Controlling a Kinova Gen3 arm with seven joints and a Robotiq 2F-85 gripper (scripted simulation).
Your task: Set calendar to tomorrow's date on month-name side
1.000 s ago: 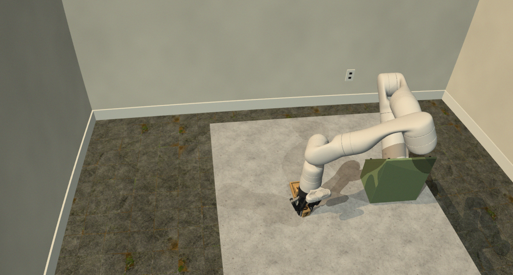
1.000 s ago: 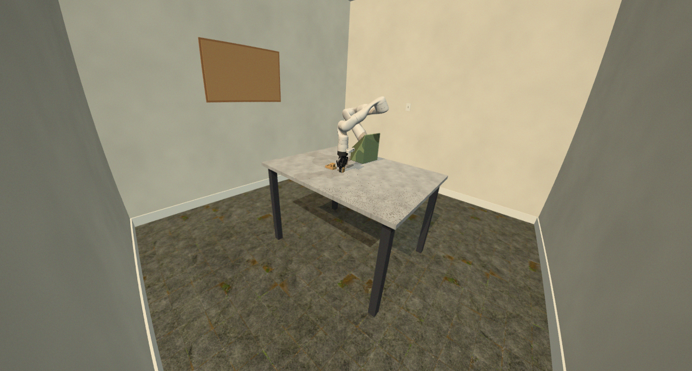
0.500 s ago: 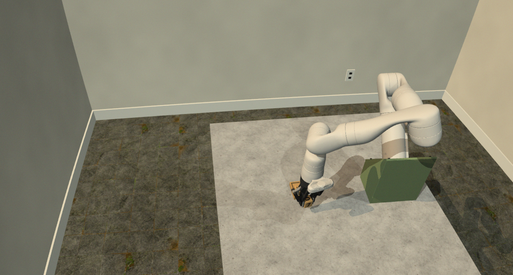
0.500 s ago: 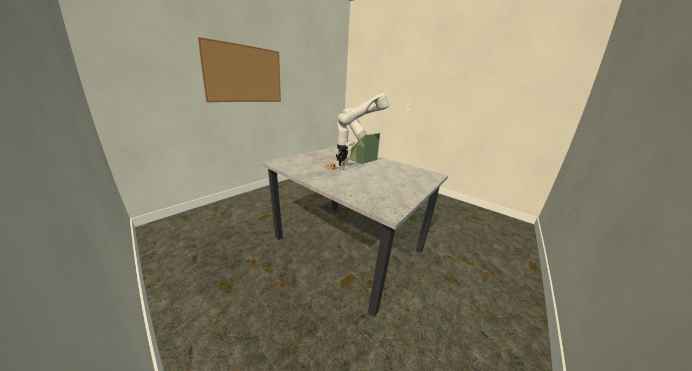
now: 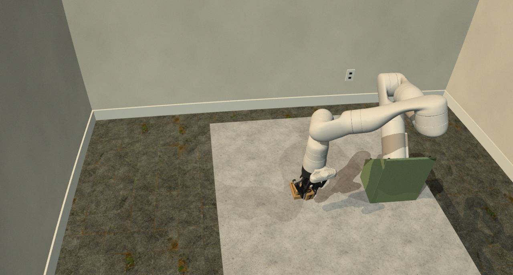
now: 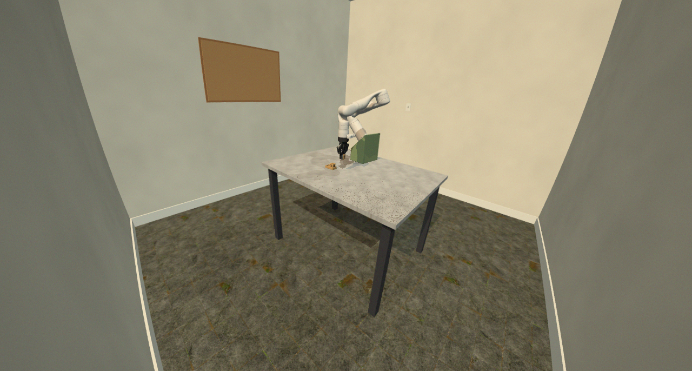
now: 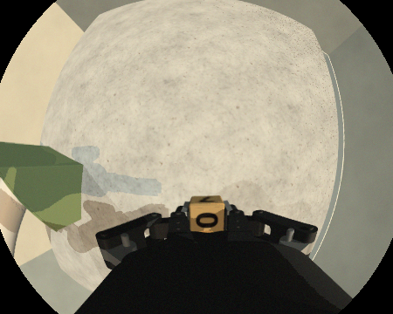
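Gripping a wooden cube point(image 7: 206, 215) whose near face read 0, the gripper point(image 6: 341, 152) hung above the table point(image 6: 387, 190), lifted clear of the tray point(image 6: 331, 166), which lay at about seven o'clock from it.

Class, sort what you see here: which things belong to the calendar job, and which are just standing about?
Part of the job:
- gripper, shut on a wooden cube showing a 0
- wooden tray on the table, with another cube in it

Standing about:
- green box
- cork board
- wall socket
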